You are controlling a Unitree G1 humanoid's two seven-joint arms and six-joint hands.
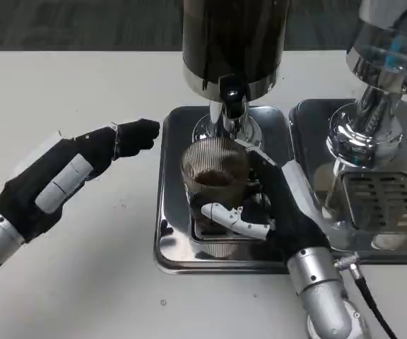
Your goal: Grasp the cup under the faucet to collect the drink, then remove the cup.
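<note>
Cup [214,169]: clear glass, fine vertical ribbing, dark brown drink seen inside. Dispenser tank [235,42] at 12 o'clock: dark brown-black, chrome band and faucet [233,106]. Drip tray [172,233]: polished silver, slotted grille. Second dispenser [373,120] at 2 o'clock: mirror chrome, blue tint noted up top. Table [62,85]: white. Left hand [69,169]: black with white panels. Right hand [274,212]: black, white fingers.

White table [83,85] spans the view, its far edge meeting dark grey floor [76,25] beyond; soft overhead light glints off metal surfaces right.
</note>
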